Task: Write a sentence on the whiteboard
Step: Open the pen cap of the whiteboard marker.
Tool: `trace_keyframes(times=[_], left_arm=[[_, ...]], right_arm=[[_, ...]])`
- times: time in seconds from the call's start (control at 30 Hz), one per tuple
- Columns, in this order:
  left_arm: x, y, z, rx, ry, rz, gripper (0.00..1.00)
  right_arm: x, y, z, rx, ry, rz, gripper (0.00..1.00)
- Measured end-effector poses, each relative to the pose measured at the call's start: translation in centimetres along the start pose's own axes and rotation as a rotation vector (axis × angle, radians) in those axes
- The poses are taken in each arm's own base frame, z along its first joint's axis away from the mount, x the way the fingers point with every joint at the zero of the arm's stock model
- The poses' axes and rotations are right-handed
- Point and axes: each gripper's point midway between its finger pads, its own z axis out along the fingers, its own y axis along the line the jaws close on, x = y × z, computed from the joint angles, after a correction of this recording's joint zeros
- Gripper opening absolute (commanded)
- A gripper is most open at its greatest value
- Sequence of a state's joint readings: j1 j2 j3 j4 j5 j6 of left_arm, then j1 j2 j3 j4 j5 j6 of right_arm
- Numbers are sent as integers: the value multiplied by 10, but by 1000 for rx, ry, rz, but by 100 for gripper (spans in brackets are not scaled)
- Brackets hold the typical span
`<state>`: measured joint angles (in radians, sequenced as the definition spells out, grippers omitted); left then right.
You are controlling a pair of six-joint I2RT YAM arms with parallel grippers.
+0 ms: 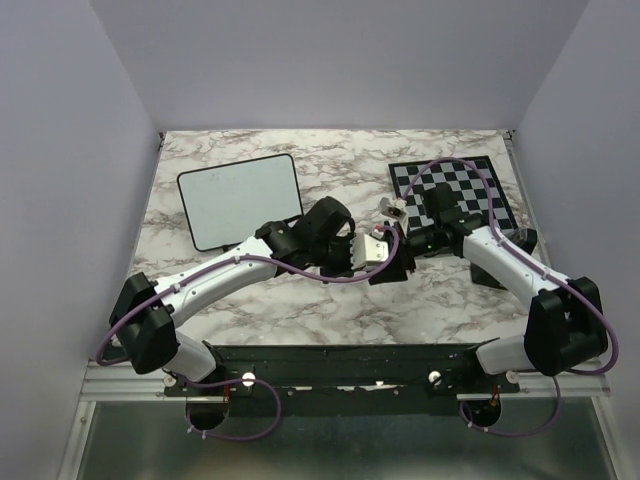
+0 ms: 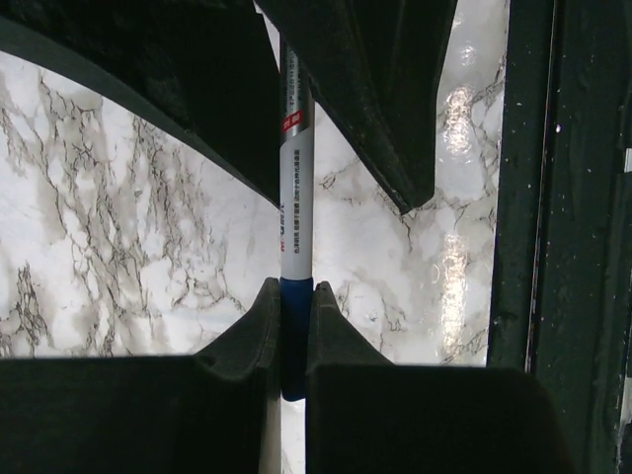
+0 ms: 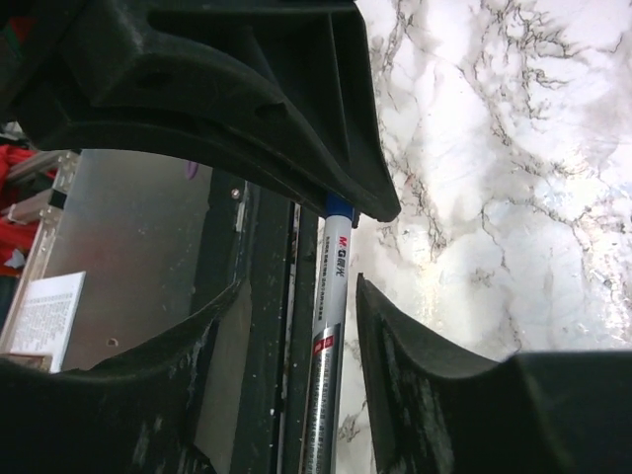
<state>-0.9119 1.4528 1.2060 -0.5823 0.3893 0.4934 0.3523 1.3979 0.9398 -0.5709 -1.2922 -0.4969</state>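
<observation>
Left wrist view: left tool (image 2: 294, 296) pressed together on the blue end of a marker (image 2: 294, 197), pinching it from both sides. The marker's white barrel runs toward 12 o'clock, passing between the right tool's fingers. Right wrist view: right tool (image 3: 301, 286) spread, with the barrel in the gap and nearer the 3 o'clock finger; contact cannot be told. Top external view: both tools meet near the middle of the marble counter (image 1: 400, 310). Whiteboard (image 1: 240, 200) lies flat at 10 o'clock from that meeting point, apart from both tools, slightly skewed, its near right corner hidden behind the left arm. Chessboard (image 1: 495, 185) lies at 1 o'clock, partly covered by the right arm.
</observation>
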Motion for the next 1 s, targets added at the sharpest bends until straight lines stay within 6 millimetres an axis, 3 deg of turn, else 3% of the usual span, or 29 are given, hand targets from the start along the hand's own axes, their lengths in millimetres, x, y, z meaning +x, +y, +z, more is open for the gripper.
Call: trace_keyframes(times=[0.2, 0.3, 0.37, 0.4, 0.7, 0.87, 1.0], left_arm=[[3, 0, 2, 3, 10, -6, 0], [3, 0, 2, 3, 10, -9, 0], [3, 0, 2, 3, 10, -9, 0], [3, -1, 3, 5, 11, -13, 0], [2, 2, 3, -13, 5, -10, 0], [5, 6, -9, -81, -60, 22, 0], [32, 11, -31, -165, -45, 41, 0]], right_arm=[[2, -1, 1, 10, 12, 4, 37], [2, -4, 1, 23, 18, 2, 25], [3, -6, 1, 35, 24, 4, 3], [4, -8, 1, 43, 28, 1, 0], [1, -11, -1, 72, 55, -19, 0], [-7, -9, 1, 65, 65, -79, 1], [-9, -8, -2, 71, 71, -101, 0]])
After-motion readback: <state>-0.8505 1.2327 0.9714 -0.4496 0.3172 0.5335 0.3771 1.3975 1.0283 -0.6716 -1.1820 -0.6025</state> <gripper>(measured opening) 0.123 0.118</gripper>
